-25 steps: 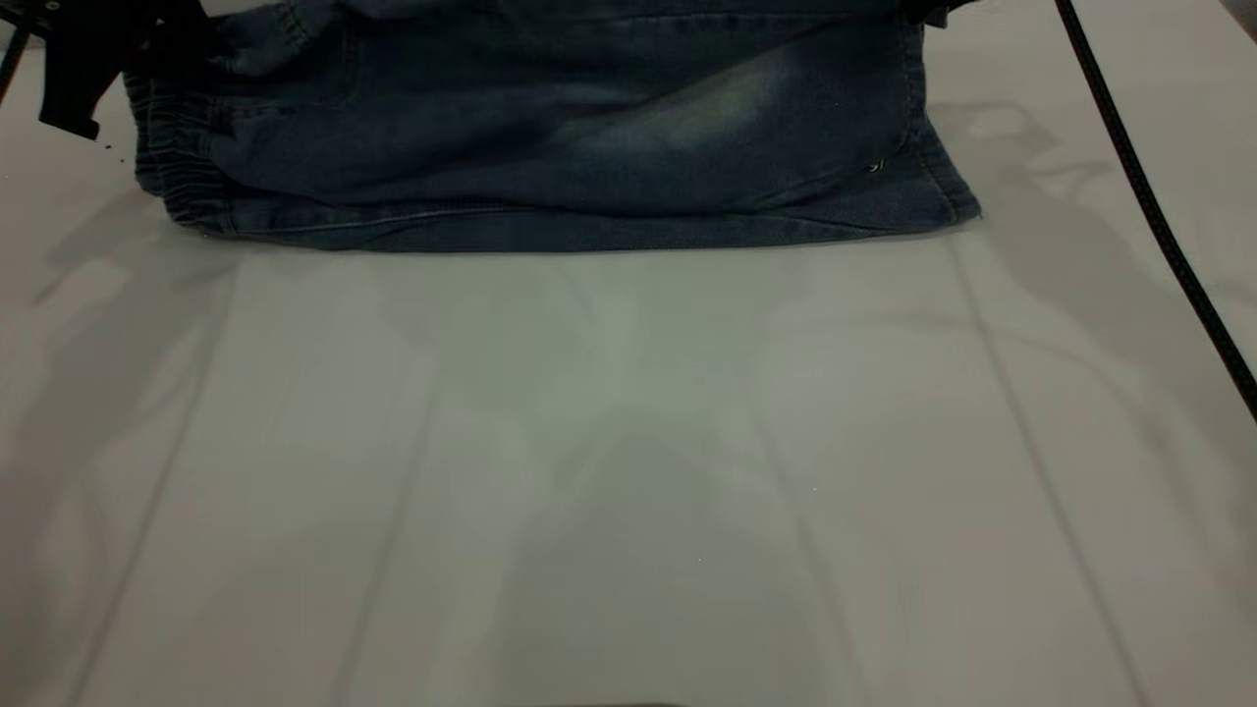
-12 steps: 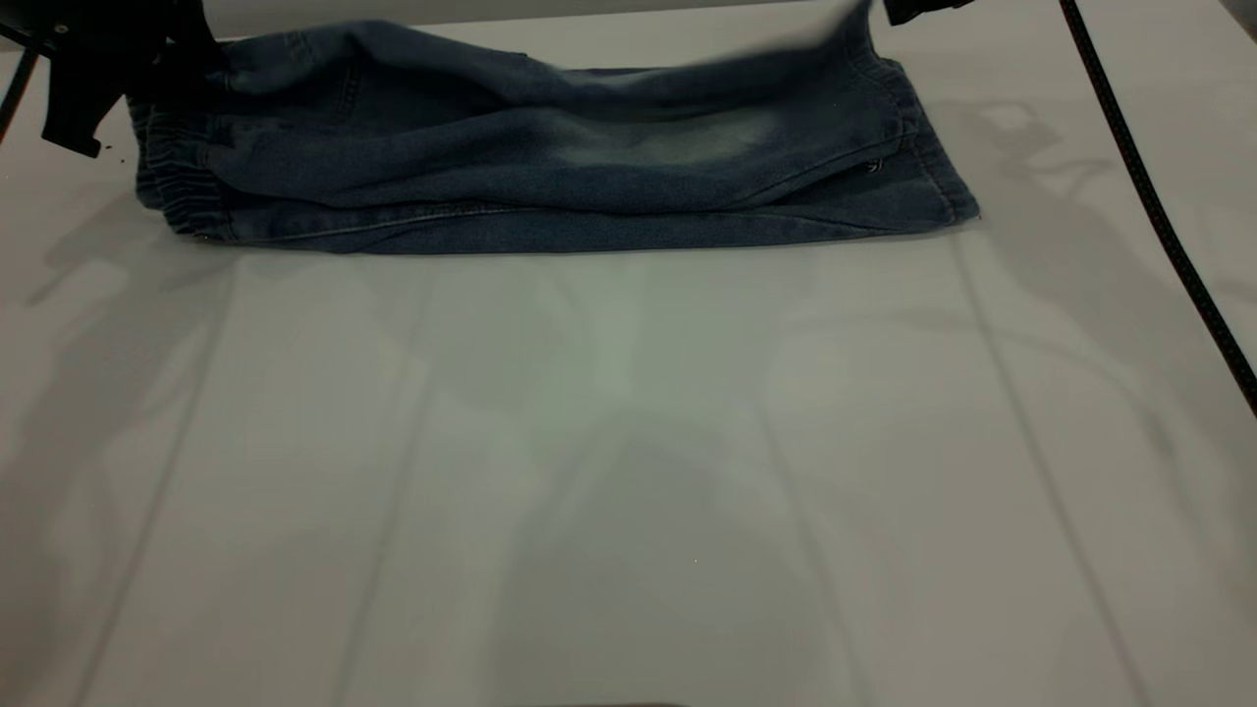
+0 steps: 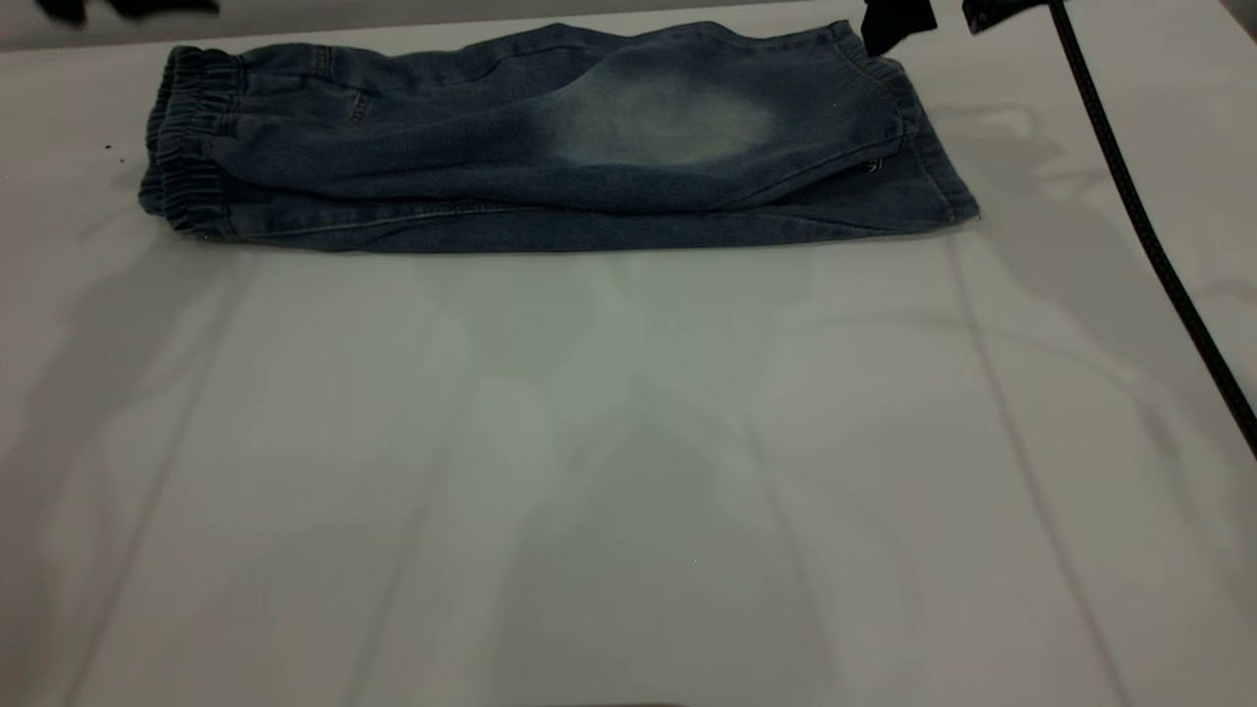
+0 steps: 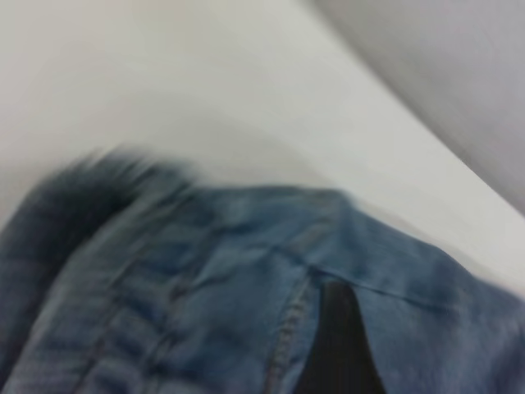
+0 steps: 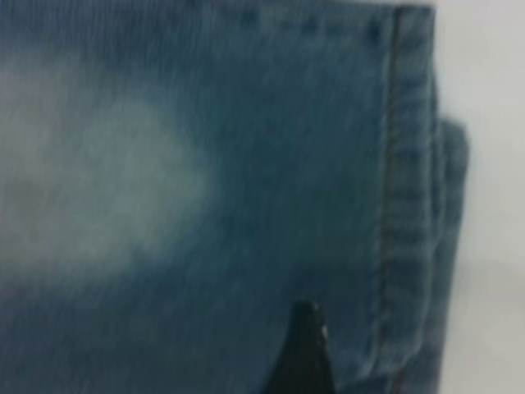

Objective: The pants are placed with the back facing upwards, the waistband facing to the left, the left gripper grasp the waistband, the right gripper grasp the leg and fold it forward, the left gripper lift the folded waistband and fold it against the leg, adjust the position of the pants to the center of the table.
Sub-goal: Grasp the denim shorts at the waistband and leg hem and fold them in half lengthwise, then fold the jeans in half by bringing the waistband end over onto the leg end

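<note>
Blue denim shorts [image 3: 550, 147] folded lengthwise on the white table [image 3: 628, 471]; pale-patched leg [image 3: 668, 123] uppermost, ruched waistband [image 3: 182, 147] leftward. Both end effectors' finger state: cannot tell.

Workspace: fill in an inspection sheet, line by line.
Surface: wide white-grey table, faint crease lines, a few dark specks near its left edge.
Job's things: blue denim pants folded lengthwise, flat at the far side; gathered elastic waistband at left, faded leg on top.
Clutter: nothing seen.
Grippers: left black tool and right black tool both at the top edge, the right one at the denim's top-right corner.
Cables: thick black cable down the right side.
Surroundings: nothing seen.
</note>
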